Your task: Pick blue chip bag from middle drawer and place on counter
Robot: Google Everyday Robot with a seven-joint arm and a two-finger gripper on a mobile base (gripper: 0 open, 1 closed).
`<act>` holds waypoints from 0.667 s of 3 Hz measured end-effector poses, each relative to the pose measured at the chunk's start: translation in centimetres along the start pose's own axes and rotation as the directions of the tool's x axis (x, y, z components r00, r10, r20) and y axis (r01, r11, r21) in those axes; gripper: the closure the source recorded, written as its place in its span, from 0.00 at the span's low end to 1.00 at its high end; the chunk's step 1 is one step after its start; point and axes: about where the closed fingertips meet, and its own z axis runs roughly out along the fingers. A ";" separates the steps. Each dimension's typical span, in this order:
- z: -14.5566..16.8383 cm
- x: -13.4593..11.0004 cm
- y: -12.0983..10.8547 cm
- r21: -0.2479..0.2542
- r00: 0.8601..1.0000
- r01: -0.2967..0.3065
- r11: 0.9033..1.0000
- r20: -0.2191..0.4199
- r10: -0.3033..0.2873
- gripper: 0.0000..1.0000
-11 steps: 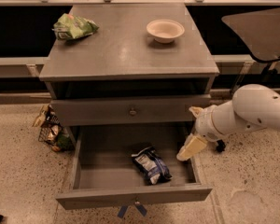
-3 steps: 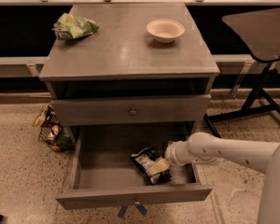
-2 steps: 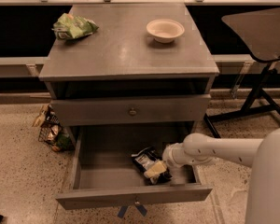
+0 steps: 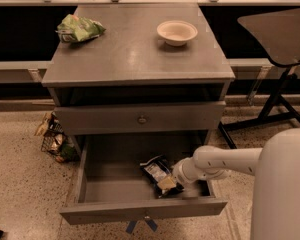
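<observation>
Nearest the camera, the robot's white body (image 4: 285, 184) is seen filling the lower right corner, and from it the white arm (image 4: 225, 163) is stretched leftward into the middle drawer (image 4: 115, 213), which is pulled fully out toward the near side. Two crossed strips of blue tape (image 4: 139, 226) are spotted on the floor just under its front edge. Inside, the gripper (image 4: 167, 185) is brought right down onto the near end of the blue chip bag (image 4: 155, 170); whether it is closed on the bag or open cannot be told. The bag is found lying flat on the drawer floor, right of centre, its pale printed panel turned up, and it is not lifted. Just behind and above, a closed drawer (image 4: 105, 119) is seen, marked by one small round knob (image 4: 142, 119). To the left of the cabinet, a wire basket (image 4: 54, 140) of packets is set on the speckled floor (image 4: 20, 184). Further back, the counter (image 4: 130, 49) is spread wide and grey; on it a light green snack bag (image 4: 79, 28) is left at the far left corner and a pale bowl (image 4: 177, 32) is parked at the far right, the two well apart. Off to the right, a dark table (image 4: 277, 34) on black legs is caught.
</observation>
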 end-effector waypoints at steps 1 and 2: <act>0.2 0.2 0.1 -0.015 1.000 0.012 1.000 -0.005 -0.012 0.63; -2.4 -1.4 -0.4 0.007 0.996 0.076 0.997 0.049 -0.076 0.87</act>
